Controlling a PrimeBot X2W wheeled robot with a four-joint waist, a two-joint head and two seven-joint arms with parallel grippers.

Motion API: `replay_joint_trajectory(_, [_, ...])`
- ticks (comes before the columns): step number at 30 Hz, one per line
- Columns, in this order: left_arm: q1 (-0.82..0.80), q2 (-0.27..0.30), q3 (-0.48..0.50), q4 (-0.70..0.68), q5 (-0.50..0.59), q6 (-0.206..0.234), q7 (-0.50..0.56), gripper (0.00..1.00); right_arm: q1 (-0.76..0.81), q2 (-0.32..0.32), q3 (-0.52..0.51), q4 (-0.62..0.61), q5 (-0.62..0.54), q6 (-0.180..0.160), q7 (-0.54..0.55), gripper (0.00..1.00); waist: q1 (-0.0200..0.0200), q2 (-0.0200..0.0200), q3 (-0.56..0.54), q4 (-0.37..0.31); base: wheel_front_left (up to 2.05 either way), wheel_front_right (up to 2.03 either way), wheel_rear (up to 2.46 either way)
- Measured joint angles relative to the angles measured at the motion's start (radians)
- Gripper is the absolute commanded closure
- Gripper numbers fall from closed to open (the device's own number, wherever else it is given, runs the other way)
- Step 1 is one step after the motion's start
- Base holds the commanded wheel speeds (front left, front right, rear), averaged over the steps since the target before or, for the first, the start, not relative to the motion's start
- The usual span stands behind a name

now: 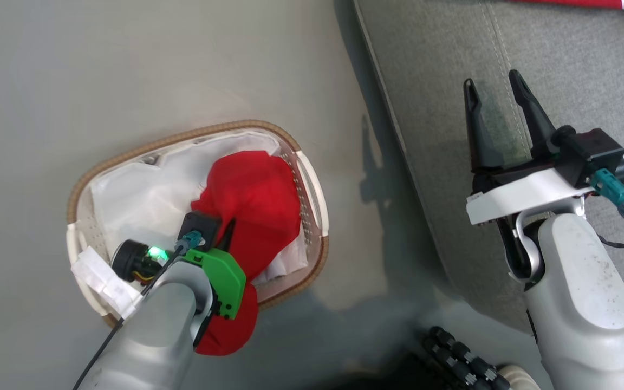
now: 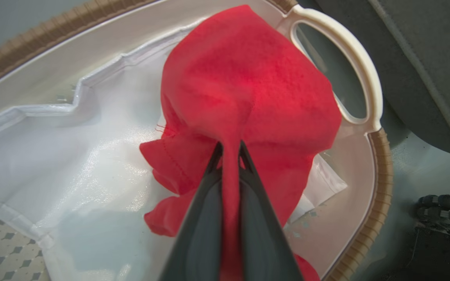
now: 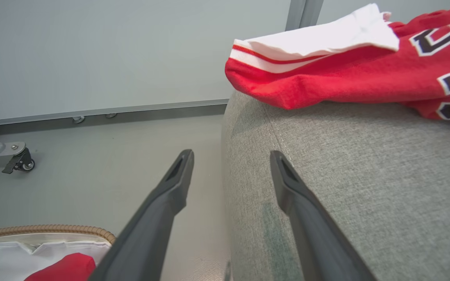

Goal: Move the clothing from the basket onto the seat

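Grips a fold of the red garment (image 2: 248, 78) in the left gripper (image 2: 229, 150), fingers closed down to the thickness of the cloth pinched between them. Holds that garment bunched up over the basket (image 1: 182, 135), most of it mounded toward the handle on the seat's side. Trails a strip of the cloth back between the fingers, and in the head view lets a lower lobe droop past the near rim, beneath the left wrist.

Finds the basket on the grey floor (image 1: 128, 54), just beside the seat (image 1: 561, 65); cannot tell whether the two touch. Sees a white liner sheet (image 2: 72, 164) crumpled against the basket's inner wall, under and around the red cloth.

Poises the right gripper (image 1: 492, 81) above the seat near its front edge, fingers spread wide apart with nothing between them. Places one finger, in the right wrist view, over the floor side and the other over the grey upholstery, next to the stitched seam.

Counts one piece of clothing on the seat already: a red jersey (image 3: 346, 74) with white striped trim and navy-and-white lettering. Finds it on the cushion toward the far edge, well apart from the right gripper.
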Motion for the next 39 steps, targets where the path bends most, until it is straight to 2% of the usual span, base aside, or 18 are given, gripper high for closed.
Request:
replay_joint_trajectory(14, [0.083, 0.044, 0.019, -0.300, 0.095, 0.000, -0.001, 1.00, 0.105, 0.001, -0.055, 0.044, -0.104, 0.000, 0.000, 0.00, 0.0000, 0.0000, -0.216, 0.102, 0.00, 0.00, 0.00])
replay_joint_trajectory(27, [0.086, 0.105, 0.035, -0.600, 0.208, 0.000, -0.001, 1.00, 0.226, 0.001, -0.064, 0.076, -0.131, 0.000, 0.000, 0.00, -0.0001, 0.0000, -0.461, 0.186, 0.00, 0.00, 0.00])
replay_joint_trajectory(33, [0.017, 0.132, -0.004, -0.667, 0.232, 0.000, -0.001, 1.00, 0.263, 0.001, -0.042, 0.087, -0.137, 0.000, 0.000, 0.00, -0.0001, 0.0000, -0.564, 0.210, 0.00, 0.00, 0.00])
replay_joint_trajectory(39, [-0.063, 0.136, -0.046, -0.696, 0.212, -0.002, -0.001, 1.00, 0.298, 0.000, 0.004, 0.095, -0.137, 0.000, 0.000, 0.00, -0.0001, 0.0000, -0.656, 0.226, 0.00, 0.00, 0.00])
